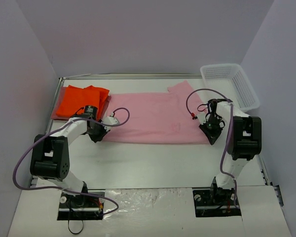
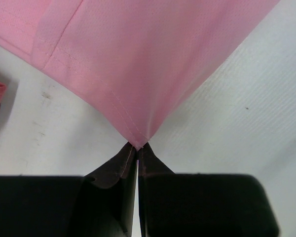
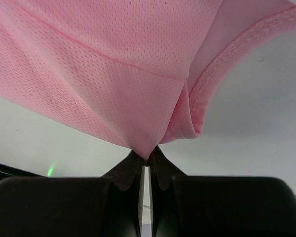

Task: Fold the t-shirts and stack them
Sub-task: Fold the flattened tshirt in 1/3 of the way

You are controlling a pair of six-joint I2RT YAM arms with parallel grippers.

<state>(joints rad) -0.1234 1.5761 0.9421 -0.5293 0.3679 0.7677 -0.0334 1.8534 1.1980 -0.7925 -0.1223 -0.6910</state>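
Pink t-shirt lies between left gripper and right gripper, both pinching its corners.

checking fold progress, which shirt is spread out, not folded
The light pink cloth t-shirt, spread flat in the middle; the bright orange cloth t-shirt at far left lies folded.

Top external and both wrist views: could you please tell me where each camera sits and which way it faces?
Top external: above and behind the arms, looking down at the table, pink t-shirt, orange t-shirt and basket; both arms show whole.
Left wrist: on that wrist, facing past the shut left gripper at the hem corner it pinches.
Right wrist: likewise, the right gripper shut on a pink fold.
Shared: all three see the pink t-shirt.
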